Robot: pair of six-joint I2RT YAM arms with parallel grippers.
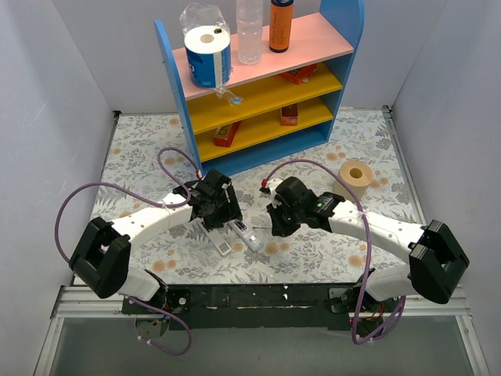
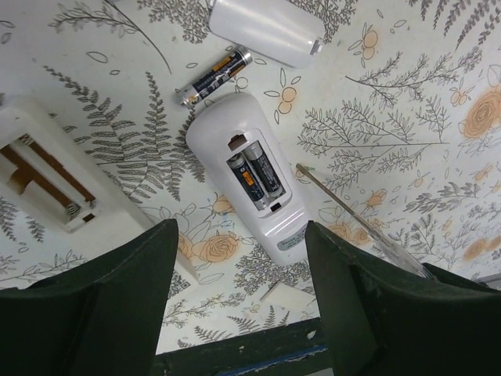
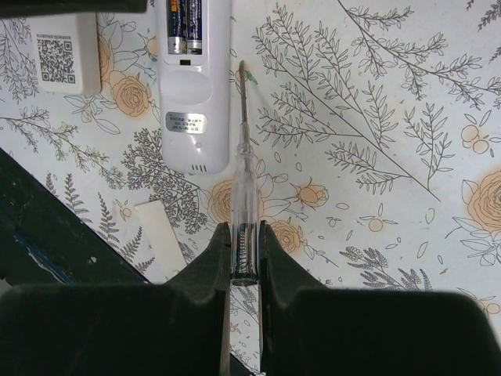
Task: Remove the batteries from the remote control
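While the right gripper was pinched shut on the clear handle of a slim screwdriver, its tip pointing just beside the remote control, the left gripper hovered over that remote with its jaws spread wide and nothing between them. The remote lay back-up on the flowered table with its cover off. The two batteries sat side by side in the open bay, touching each other. They looked light, hard and smooth, so likely to slip or roll once free. The bay walls hid their flanks, so the surest hold was probably to lever one end up with the tip, then pinch across the middle of the barrel. Beyond the remote a third cell lay loose on the cloth, and past it was a white battery cover. Far back stood a blue shelf.
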